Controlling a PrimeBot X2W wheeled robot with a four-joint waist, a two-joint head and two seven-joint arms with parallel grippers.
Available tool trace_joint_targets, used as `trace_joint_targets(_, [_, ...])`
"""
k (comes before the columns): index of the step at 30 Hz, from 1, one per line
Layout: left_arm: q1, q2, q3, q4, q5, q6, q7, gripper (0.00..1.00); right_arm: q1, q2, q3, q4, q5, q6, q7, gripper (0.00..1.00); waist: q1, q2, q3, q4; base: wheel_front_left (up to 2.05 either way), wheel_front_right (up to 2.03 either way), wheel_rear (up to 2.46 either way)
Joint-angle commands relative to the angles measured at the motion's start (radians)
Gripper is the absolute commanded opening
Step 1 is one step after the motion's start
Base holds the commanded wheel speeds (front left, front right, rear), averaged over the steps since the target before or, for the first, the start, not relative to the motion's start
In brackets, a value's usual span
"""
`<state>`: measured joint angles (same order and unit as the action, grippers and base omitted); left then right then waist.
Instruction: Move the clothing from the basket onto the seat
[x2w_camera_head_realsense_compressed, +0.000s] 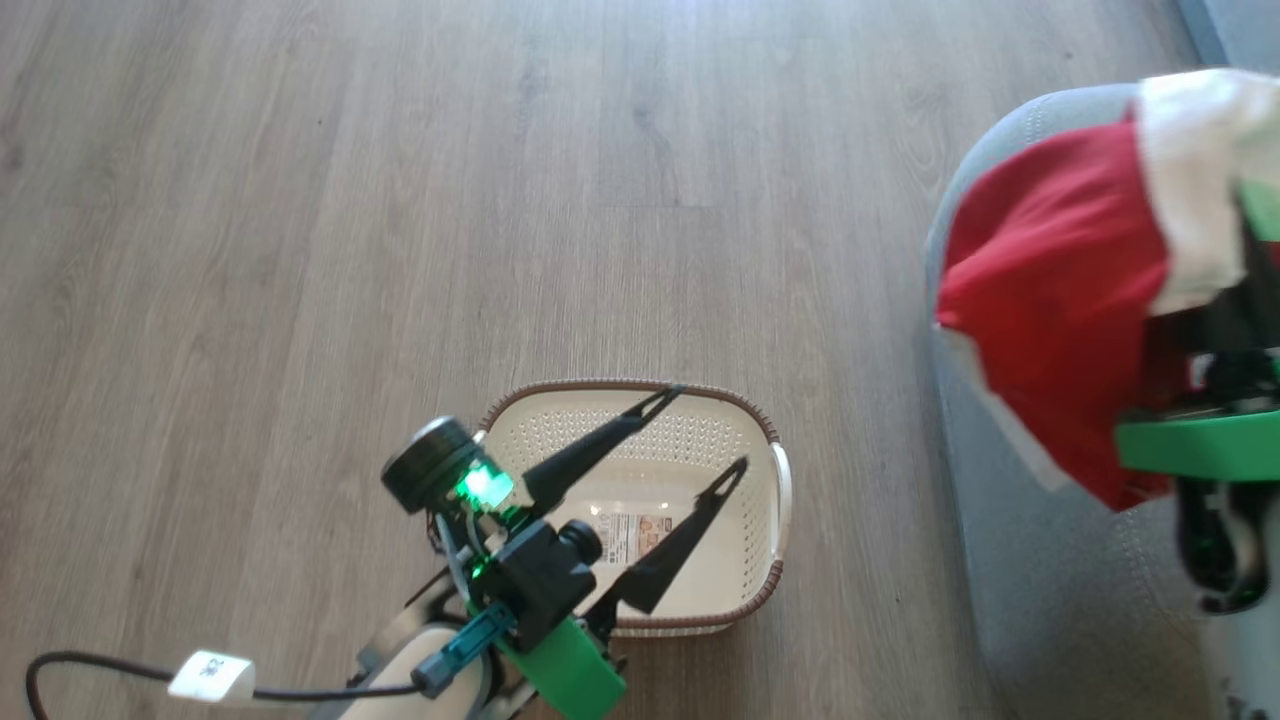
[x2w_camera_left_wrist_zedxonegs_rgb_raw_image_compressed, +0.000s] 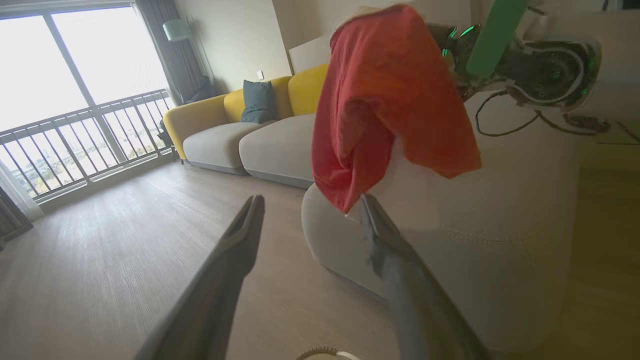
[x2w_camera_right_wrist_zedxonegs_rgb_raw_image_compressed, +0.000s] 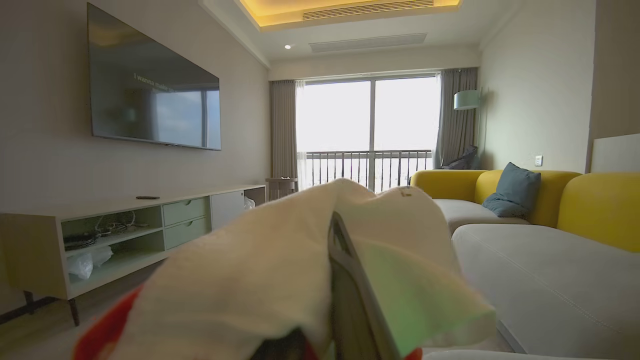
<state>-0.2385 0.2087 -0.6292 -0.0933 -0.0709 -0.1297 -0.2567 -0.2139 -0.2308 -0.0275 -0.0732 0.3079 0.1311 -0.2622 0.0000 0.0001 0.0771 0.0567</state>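
Note:
The cream basket (x2w_camera_head_realsense_compressed: 745, 440) stands on the wood floor, showing its bare bottom with a paper label. My left gripper (x2w_camera_head_realsense_compressed: 705, 428) hovers over it, open, with nothing between its fingers; its wrist view shows the gripper (x2w_camera_left_wrist_zedxonegs_rgb_raw_image_compressed: 310, 205) spread wide. The clothing (x2w_camera_head_realsense_compressed: 1050, 300), red with a white sleeve, hangs from my right gripper (x2w_camera_right_wrist_zedxonegs_rgb_raw_image_compressed: 340, 235) above the rounded corner of the grey seat (x2w_camera_head_realsense_compressed: 1050, 590). The right jaws are shut on it, and white fabric (x2w_camera_right_wrist_zedxonegs_rgb_raw_image_compressed: 260, 280) drapes over them. From the left wrist, the clothing (x2w_camera_left_wrist_zedxonegs_rgb_raw_image_compressed: 395, 90) dangles above the seat (x2w_camera_left_wrist_zedxonegs_rgb_raw_image_compressed: 500, 240).
A black cable with a white tag (x2w_camera_head_realsense_compressed: 210, 675) hangs above the floor from my left arm. A sofa with yellow backs (x2w_camera_right_wrist_zedxonegs_rgb_raw_image_compressed: 590, 205) runs along the wall, and a low TV cabinet (x2w_camera_right_wrist_zedxonegs_rgb_raw_image_compressed: 125, 225) stands opposite. Wood floor (x2w_camera_head_realsense_compressed: 400, 200) stretches beyond the basket.

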Motion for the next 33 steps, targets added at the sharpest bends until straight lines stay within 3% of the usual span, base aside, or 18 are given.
trace_joint_targets(1, [-0.010, 0.017, 0.042, -0.008, 0.003, -0.001, -0.005, 1.00, -0.011, 0.005, -0.031, -0.042, -0.017, 0.000, 0.000, 0.00, 0.0000, -0.0001, -0.002, -0.007, 0.00, 0.00, 0.00])
trace_joint_targets(8, [0.037, 0.024, 0.032, 0.056, 0.005, -0.001, -0.005, 1.00, 0.012, 0.017, -0.162, -0.041, -0.120, 0.000, 0.000, 0.00, 0.0000, -0.0001, -0.005, -0.023, 0.00, 0.00, 0.00])
trace_joint_targets(13, [0.067, 0.010, 0.060, 0.091, 0.002, -0.001, -0.005, 1.00, 0.028, 0.077, -0.230, -0.046, -0.168, 0.000, 0.000, 0.00, 0.0000, -0.0001, -0.003, -0.032, 0.00, 0.00, 0.00])
trace_joint_targets(25, [0.087, -0.006, 0.039, 0.119, -0.021, -0.001, -0.005, 1.00, 0.030, 0.101, -0.272, -0.040, -0.180, 0.000, 0.000, 0.00, 0.0000, -0.0001, -0.005, -0.046, 0.00, 0.00, 0.00])
trace_joint_targets(33, [0.085, -0.009, 0.043, 0.104, -0.021, -0.001, -0.005, 1.00, 0.033, 0.094, -0.293, -0.064, -0.185, 0.000, 0.000, 0.00, 0.0000, -0.0001, 0.010, -0.111, 0.00, 0.00, 0.00])
